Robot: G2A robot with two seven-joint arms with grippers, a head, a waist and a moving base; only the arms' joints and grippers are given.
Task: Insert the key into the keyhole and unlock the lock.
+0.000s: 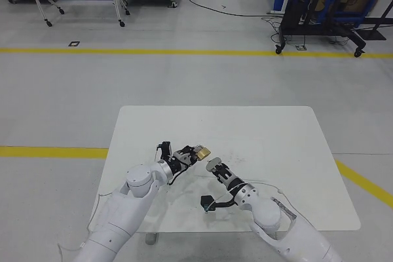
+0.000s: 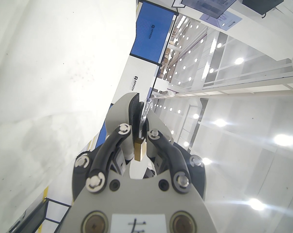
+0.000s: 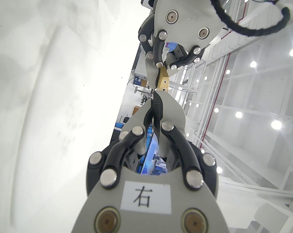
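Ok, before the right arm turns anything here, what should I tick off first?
1. Left gripper shut on the brass padlock: ok.
2. Right gripper shut, its tips just short of the padlock's end face: ok.
3. Key held in the right gripper: cannot tell, nothing shows in its grip.
4. Key seated in the keyhole: cannot tell, the contact spot is hidden.
5. Shackle locked or released: cannot tell.

The left hand [image 2: 142, 109] clamps the brass padlock [image 2: 140, 150].
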